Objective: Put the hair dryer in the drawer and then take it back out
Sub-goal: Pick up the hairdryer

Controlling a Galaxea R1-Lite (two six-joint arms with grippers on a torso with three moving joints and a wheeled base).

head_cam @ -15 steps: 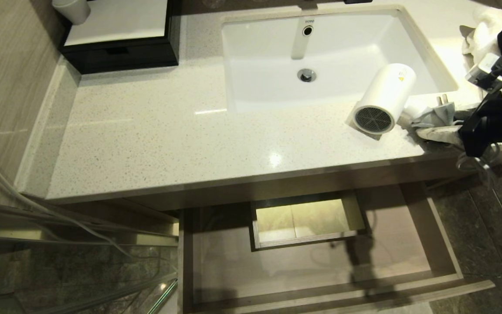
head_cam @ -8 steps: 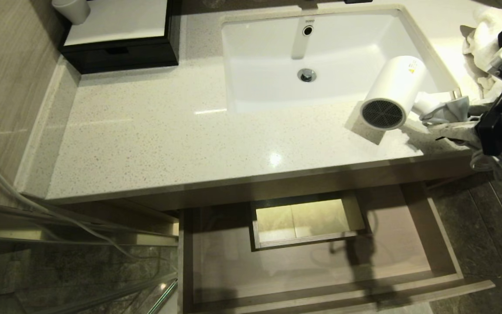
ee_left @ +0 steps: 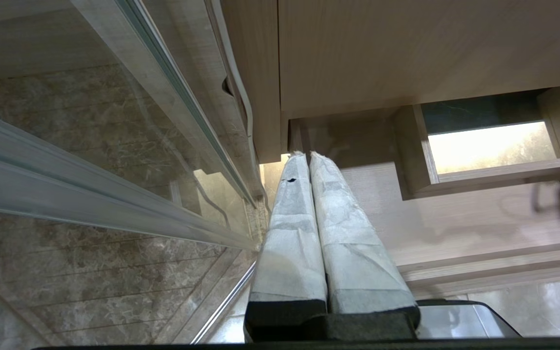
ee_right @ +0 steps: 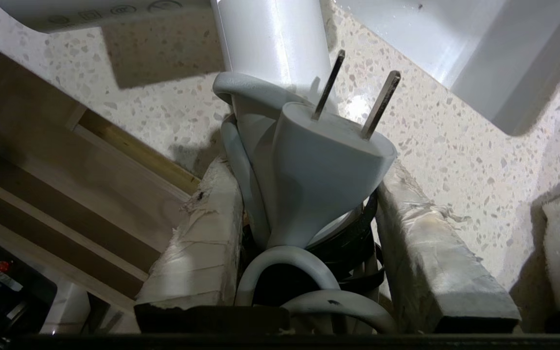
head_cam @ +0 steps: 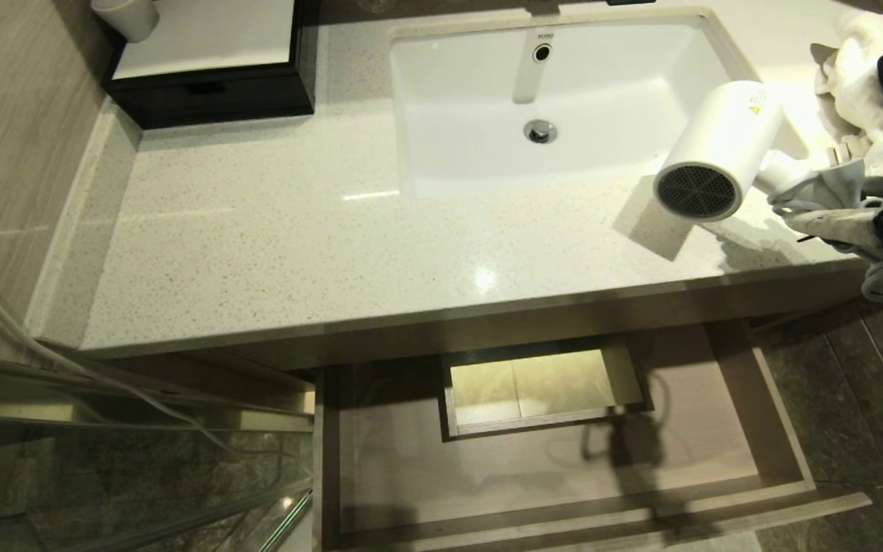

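Dim, countertop [head_cam: 334, 253] glare, hard shadows

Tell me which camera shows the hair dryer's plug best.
The right wrist view: the plug fills the centre, both prongs visible, between the right gripper's fingers. The head view shows the hair dryer but hardly its plug; the left wrist view shows neither.

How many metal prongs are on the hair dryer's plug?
2: both prongs stick out side by side from the white plug, which sits between the right pincer's fingers.

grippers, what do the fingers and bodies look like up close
Both the left gripper and the right gripper have two long tapering fingers wrapped in wrinkled greyish-white tape, frayed at the right one's tips, on a black base. Black cables loop beside the right arm's black housing.
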